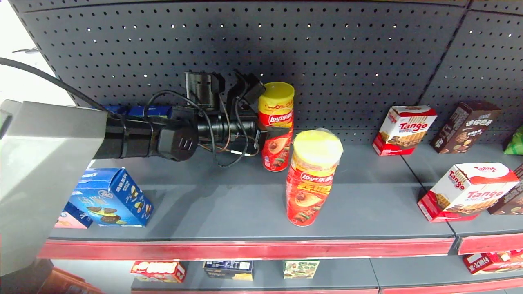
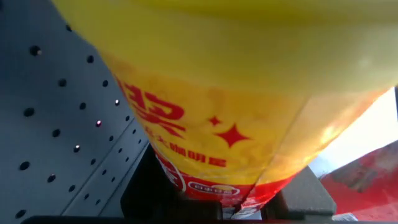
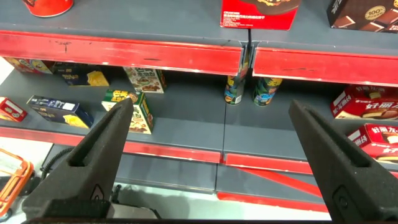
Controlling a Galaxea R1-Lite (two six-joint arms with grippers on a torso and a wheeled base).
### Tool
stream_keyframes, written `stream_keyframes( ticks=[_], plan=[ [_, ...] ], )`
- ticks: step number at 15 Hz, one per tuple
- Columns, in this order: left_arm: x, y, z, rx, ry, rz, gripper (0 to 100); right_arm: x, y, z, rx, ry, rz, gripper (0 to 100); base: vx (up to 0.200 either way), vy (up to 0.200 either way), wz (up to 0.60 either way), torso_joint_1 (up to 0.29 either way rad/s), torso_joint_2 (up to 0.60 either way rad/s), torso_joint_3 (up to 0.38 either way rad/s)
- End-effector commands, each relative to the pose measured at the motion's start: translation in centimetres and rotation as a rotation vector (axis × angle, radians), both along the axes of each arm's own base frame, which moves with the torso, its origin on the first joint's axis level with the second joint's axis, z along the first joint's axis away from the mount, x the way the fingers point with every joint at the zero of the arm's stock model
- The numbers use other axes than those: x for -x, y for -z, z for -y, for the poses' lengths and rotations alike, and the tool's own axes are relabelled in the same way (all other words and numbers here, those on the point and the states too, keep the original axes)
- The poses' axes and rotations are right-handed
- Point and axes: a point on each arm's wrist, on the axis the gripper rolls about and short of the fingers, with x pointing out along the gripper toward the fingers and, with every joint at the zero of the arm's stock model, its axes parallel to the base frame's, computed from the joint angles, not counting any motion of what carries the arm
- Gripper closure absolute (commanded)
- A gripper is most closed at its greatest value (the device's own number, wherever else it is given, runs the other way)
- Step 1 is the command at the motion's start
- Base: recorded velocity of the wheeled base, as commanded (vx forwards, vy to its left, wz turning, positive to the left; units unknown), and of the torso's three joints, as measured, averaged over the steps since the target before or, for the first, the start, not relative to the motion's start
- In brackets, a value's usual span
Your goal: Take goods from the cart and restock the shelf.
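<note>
In the head view the left arm lies across the back of the shelf [image 1: 229, 204], and the left gripper [image 1: 269, 131] is clamped around the middle of a chip can [image 1: 277, 118]. This can stands upright close to the pegboard [image 1: 327, 53], with its base down at shelf level. A second chip can [image 1: 312, 179] stands upright just in front of it and a little to the right, nearer the red front edge and apart from the gripper. A blue cookie box [image 1: 112, 198] sits at the front left, and two wafer boxes [image 1: 404, 128] [image 1: 466, 192] sit well off to the right, one at the back and one farther forward. In the left wrist view the held chip can [image 2: 236, 124] looms close — a yellow band with red print — with the dark fingers [image 2: 168, 193] pressed against its two sides and the pegboard [image 2: 56, 124] beside it. In the right wrist view the right gripper [image 3: 211, 155] hangs spread wide with nothing between its fingers [image 3: 93, 162], facing the lower shelves [image 3: 180, 134], where small boxes [image 3: 140, 115] stand.
</note>
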Motion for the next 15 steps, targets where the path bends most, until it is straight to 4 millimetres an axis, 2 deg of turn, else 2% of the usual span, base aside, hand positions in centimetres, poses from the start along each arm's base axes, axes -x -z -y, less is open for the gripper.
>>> stream_keyframes(
  ticks=[1,8,9,13,15],
  plan=[
    [-0.4,0.7,0.6,-0.003,0.007,-0.007,100,0.0,0.0,0.0,0.001,-0.001,-0.004,0,0.000,0.000,0.00,0.000,0.00,0.000],
    [-0.7,1.6,1.4,-0.010,0.022,-0.014,100,0.0,0.0,0.0,0.001,-0.001,-0.004,0,0.000,0.000,0.00,0.000,0.00,0.000],
    [-0.7,1.6,1.4,-0.010,0.020,-0.014,0,0.0,0.0,0.0,0.001,-0.001,-0.004,0,0.000,0.000,0.00,0.000,0.00,0.000],
    [-0.5,1.7,0.7,-0.017,0.006,-0.028,0,0.0,0.0,0.0,0.001,-0.001,-0.004,0,0.000,0.000,0.00,0.000,0.00,0.000],
    [0.5,0.7,-0.1,-0.020,-0.026,-0.026,0,0.0,0.0,0.0,0.001,-0.001,-0.004,0,0.000,0.000,0.00,0.000,0.00,0.000]
  ],
)
